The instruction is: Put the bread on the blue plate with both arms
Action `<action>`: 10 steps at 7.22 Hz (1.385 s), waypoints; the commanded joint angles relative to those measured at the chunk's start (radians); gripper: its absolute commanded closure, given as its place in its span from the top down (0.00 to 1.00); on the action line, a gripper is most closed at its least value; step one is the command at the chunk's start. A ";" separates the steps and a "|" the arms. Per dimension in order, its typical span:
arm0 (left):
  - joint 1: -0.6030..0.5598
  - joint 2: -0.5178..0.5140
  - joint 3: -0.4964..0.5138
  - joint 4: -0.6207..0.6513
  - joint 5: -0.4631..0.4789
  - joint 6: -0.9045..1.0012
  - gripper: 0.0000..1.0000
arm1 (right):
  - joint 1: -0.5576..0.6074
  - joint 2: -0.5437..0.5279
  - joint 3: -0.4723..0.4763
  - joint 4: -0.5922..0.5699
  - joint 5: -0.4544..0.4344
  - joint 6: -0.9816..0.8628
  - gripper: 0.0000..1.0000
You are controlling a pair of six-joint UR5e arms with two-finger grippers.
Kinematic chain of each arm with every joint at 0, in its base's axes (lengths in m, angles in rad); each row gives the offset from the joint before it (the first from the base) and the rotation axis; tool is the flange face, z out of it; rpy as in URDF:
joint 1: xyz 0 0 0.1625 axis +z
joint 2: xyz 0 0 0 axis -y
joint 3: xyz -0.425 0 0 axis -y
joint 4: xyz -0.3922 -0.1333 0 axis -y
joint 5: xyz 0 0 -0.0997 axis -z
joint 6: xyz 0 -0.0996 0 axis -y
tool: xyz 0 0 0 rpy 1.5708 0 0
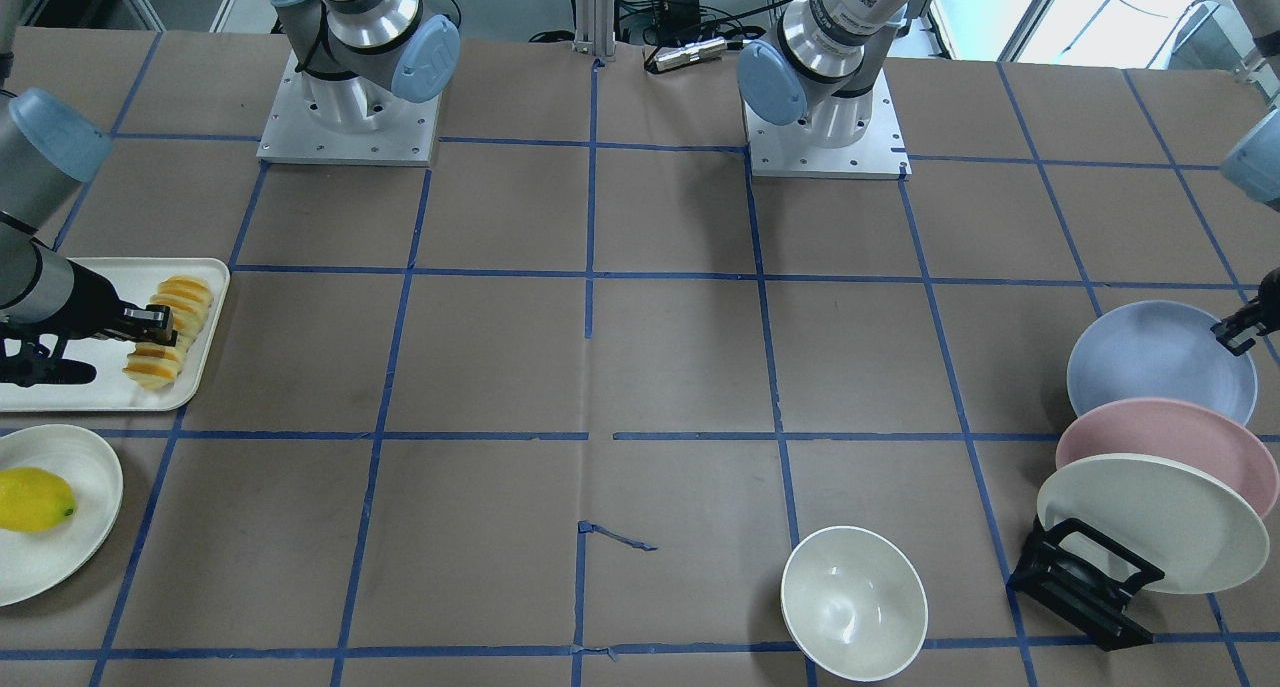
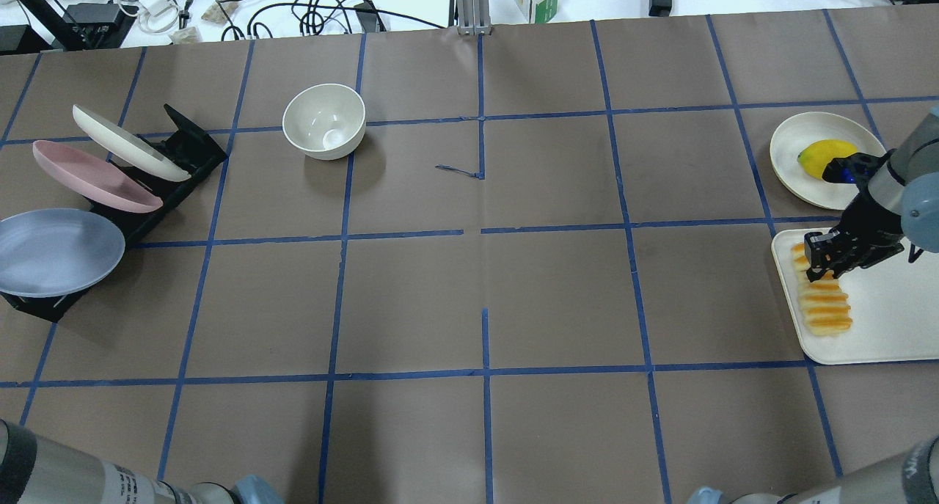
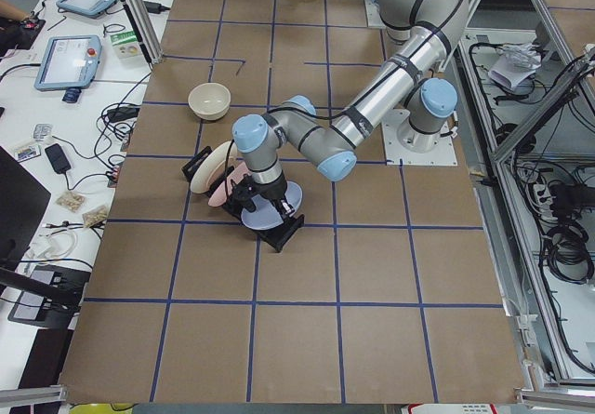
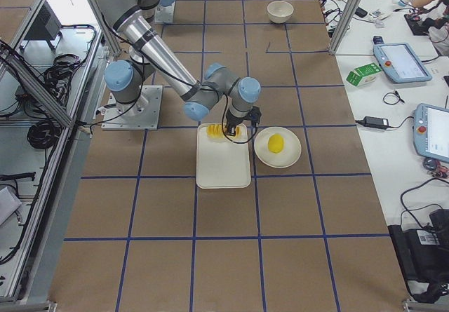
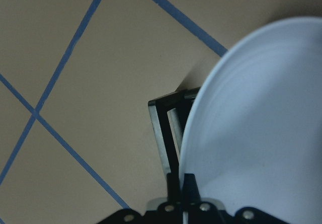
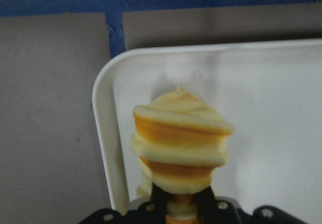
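The bread lies as a row of orange-crusted slices on a white tray. My right gripper is closing on the bread; in the right wrist view the bread sits between its jaws. It also shows in the overhead view. The blue plate leans in a black rack, nearest the robot. My left gripper is at its rim; in the left wrist view the blue plate's edge runs between the closed fingers.
A pink plate and a cream-white plate lean in the same rack. A white bowl stands near the far edge. A lemon lies on a cream plate beside the tray.
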 commanded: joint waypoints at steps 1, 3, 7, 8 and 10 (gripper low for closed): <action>0.001 0.071 0.026 -0.181 -0.001 0.092 0.00 | 0.004 -0.039 -0.076 0.095 -0.004 0.002 0.00; -0.019 0.169 0.074 -0.522 -0.056 0.160 0.00 | 0.030 -0.056 -0.225 0.283 0.004 0.040 0.00; -0.277 0.239 -0.039 -0.673 -0.506 0.067 0.00 | 0.239 -0.070 -0.490 0.587 0.086 0.289 0.00; -0.391 0.234 -0.070 -0.589 -0.638 -0.020 0.00 | 0.282 -0.069 -0.492 0.583 0.146 0.346 0.00; -0.604 0.202 -0.119 -0.244 -0.656 -0.225 0.00 | 0.450 -0.063 -0.510 0.523 0.203 0.579 0.00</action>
